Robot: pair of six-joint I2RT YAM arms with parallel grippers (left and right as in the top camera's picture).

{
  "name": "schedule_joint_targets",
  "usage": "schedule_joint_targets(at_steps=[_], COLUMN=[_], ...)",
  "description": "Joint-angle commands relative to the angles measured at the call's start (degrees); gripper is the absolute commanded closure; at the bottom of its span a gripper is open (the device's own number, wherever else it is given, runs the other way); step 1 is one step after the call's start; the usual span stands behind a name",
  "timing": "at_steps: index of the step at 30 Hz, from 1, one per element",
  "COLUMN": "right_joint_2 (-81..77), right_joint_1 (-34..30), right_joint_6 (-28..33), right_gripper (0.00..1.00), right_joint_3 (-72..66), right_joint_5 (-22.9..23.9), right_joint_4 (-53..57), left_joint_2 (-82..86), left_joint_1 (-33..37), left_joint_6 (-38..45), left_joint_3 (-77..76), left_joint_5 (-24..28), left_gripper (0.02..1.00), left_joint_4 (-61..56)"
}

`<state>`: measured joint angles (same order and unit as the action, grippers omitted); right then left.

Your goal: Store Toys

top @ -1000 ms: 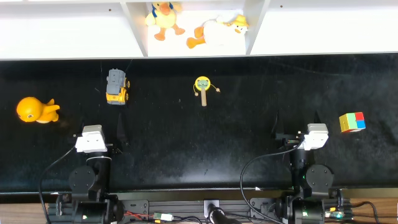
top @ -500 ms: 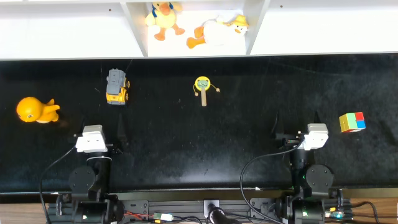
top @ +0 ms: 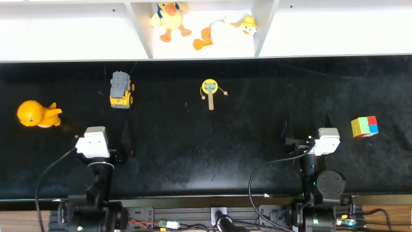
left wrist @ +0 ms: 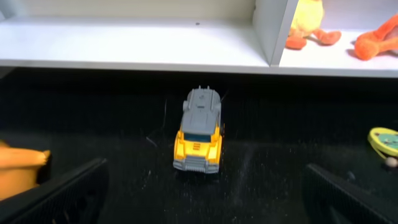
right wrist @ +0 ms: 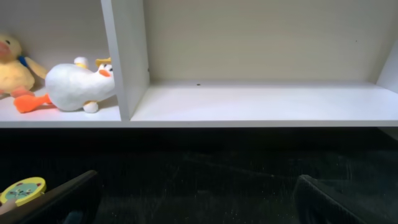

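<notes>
**Operator:** What is the state of the left gripper?

**Guide:** Your left gripper has its fingers spread wide with nothing between them. The toy truck stands on the black table directly ahead of it. It touches neither finger, and its yellow end faces the gripper. The orange duck lies off to the left of that arm.

**Operator:** And the right?

**Guide:** Your right gripper is likewise spread and empty, well above the table and facing the white shelf. The coloured cube sits just right of that arm. The small rattle lies mid-table, near the shelf edge.

**Operator:** What is on the shelf?

**Guide:** In the middle compartment you find a yellow plush duck and a white plush duck, side by side.
</notes>
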<state>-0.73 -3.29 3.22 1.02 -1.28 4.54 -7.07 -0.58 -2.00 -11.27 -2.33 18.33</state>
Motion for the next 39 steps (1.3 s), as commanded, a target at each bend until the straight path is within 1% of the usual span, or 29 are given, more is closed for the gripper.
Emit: schedule_joint_targets(at_steps=[1, 7, 12, 17, 21, 25, 29, 39], right_joint_2=[0.5, 0.5, 0.5, 0.5, 0.5, 0.5, 0.5, 0.5], right_joint_1=[-0.1, -0.1, -0.1, -0.1, -0.1, -0.1, -0.1, -0.1], right_joint_6=[0.2, 0.2, 0.2, 0.2, 0.2, 0.2, 0.2, 0.2], right_gripper=[0.007, 0.005, 0.007, 0.007, 0.005, 0.005, 0.007, 0.005], right_joint_3=[-0.7, -0.8, -0.7, -0.7, -0.7, -0.7, -0.7, -0.7], right_joint_5=[-0.2, -0.2, -0.2, -0.2, -0.2, -0.2, -0.2, -0.2], right_joint_4=[-0.2, -0.2, -0.2, -0.2, -0.2, -0.2, -0.2, -0.2], left_joint_2=[-3.8, -10.8, -16.6, -23.2, -28.5, -34.1, -39.6, -48.5], left_joint_1=[0.3, 3.7, 8.8, 14.4, 18.9, 22.6, 25.0, 25.7], left_joint_6=[-1.3, -1.5, -1.5, -1.5, -1.3, -1.0, 0.5, 1.8], left_joint_3=[-9.9, -22.3, -31.9, -39.1, -42.9, -45.0, -45.6, -45.7], left_joint_5=[0.6, 0.6, 2.6, 4.2, 4.2, 4.2, 4.2, 4.2], left_gripper=[0.023, 0.02, 0.02, 0.02, 0.02, 0.02, 0.02, 0.02], left_joint_4=[5.2, 18.1, 27.0, 33.9, 37.8, 38.9, 37.0, 30.4])
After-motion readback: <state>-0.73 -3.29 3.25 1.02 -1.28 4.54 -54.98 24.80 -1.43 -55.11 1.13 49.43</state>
